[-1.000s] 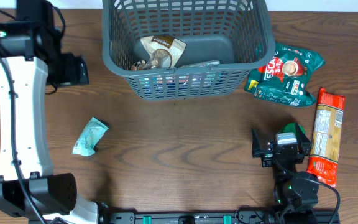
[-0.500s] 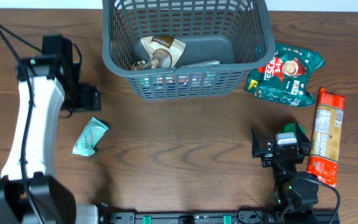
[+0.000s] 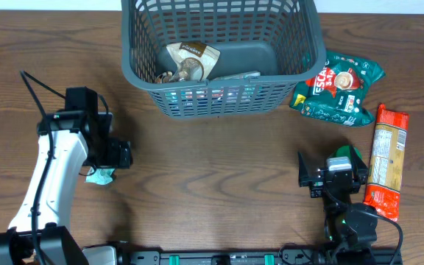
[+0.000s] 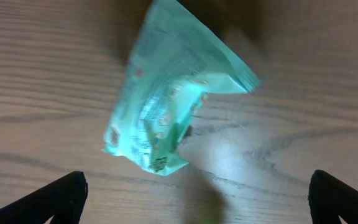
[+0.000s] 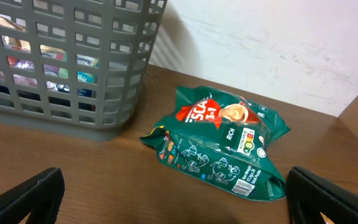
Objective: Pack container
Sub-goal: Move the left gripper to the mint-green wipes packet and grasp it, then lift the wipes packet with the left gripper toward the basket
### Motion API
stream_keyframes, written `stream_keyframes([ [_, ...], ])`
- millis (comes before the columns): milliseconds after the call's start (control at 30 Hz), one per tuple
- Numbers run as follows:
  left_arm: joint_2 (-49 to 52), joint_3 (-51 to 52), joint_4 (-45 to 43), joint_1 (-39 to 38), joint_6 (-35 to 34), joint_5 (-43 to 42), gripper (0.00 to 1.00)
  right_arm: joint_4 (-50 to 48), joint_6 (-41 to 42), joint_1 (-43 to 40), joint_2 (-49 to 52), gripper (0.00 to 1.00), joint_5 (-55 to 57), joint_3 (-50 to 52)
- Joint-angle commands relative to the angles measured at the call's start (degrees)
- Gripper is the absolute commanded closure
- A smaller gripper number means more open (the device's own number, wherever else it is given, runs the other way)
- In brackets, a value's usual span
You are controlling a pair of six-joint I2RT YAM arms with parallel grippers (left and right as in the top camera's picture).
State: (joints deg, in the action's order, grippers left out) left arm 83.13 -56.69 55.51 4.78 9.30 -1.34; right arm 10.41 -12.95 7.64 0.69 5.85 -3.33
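Brown wooden table [image 3: 219, 169] carries the dark grey container [image 3: 219, 99] at its far middle, holding a beige packet [image 3: 190, 60] and others by the front wall. The left gripper [image 3: 111, 157], near the far-left corner a second ago, now hovers spread wide over a mint-green packet [image 4: 166, 106]. The right gripper [image 3: 305, 177], also spread and empty, is unmoved.

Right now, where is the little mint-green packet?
In the overhead view the mint-green packet lies on the table's left side, under the open left gripper, down-left of the grey basket.
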Motion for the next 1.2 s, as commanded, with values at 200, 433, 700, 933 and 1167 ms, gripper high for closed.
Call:
stream_keyframes([
  [200, -0.8, 6.9, -3.6, 0.3, 9.1, -1.7, 0.01, 0.0, 0.9, -0.2, -0.4, 0.01, -0.1, 0.2],
  [433, -0.7, 8.0, -5.8, 5.4, 11.7, -0.1, 0.01, 0.0, 0.9, -0.2, -0.4, 0.01, -0.1, 0.2],
  [700, 0.4, 8.0, -9.0, 11.6, 11.9, -1.3, 0.03, 0.0, 0.9, -0.2, -0.4, 0.01, -0.1, 0.2],
  [933, 4.4, 8.0, -10.4, 11.7, 14.5, -5.2, 0.03, 0.0, 0.9, -0.2, -0.4, 0.01, -0.1, 0.2],
  [1167, 7.9, 8.0, -12.8, 11.7, 16.6, -5.5, 0.02, 0.0, 0.9, -0.2, -0.4, 0.01, -0.1, 0.2],
])
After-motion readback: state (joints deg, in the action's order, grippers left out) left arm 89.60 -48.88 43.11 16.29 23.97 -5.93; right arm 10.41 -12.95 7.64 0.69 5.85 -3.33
